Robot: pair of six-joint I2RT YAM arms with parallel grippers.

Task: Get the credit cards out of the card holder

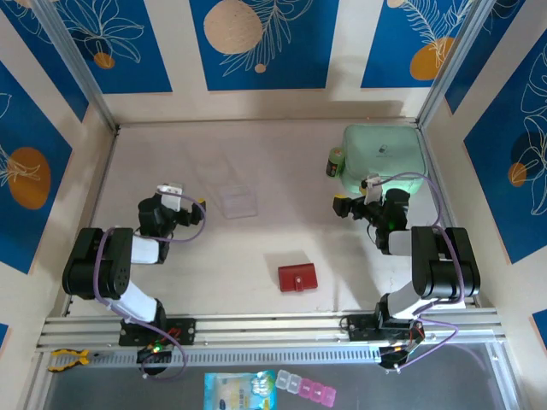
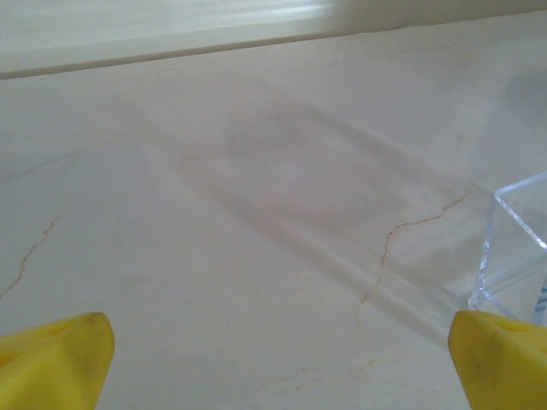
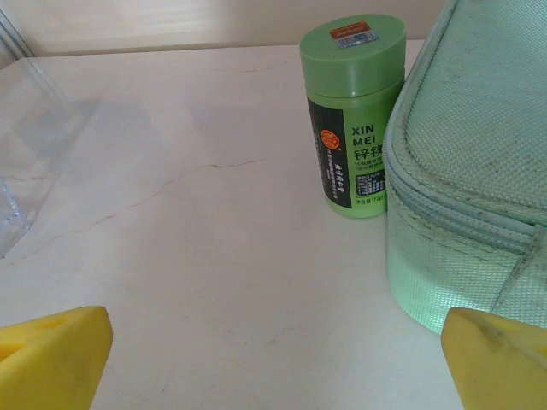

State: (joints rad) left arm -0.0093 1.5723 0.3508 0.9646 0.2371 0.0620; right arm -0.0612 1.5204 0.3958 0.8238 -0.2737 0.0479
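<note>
Holder: the red holder (image 1: 297, 278) is laid flat and shut on the table (image 1: 256, 248), at the near middle, between the two arm bases.
Cards: they are judged to be tucked inside the shut holder; more cannot be told.
Long axis: it is laid roughly along 3–9 o'clock in the top view, slightly tilted.
Left gripper (image 1: 198, 207): the jaws are spread wide and nothing is held; the holder is found at about 4 o'clock, well apart.
Right gripper (image 1: 340, 205): the jaws are spread wide and nothing is held; the holder is found at about 7 o'clock, apart.
Aim: the left is pointed past the clear sleeve (image 1: 238, 201), the right toward the bottle (image 3: 352, 120); neither is aimed at the holder.
Nearer arm: the right is judged nearer, so a swing back toward 7 o'clock is called for.
</note>
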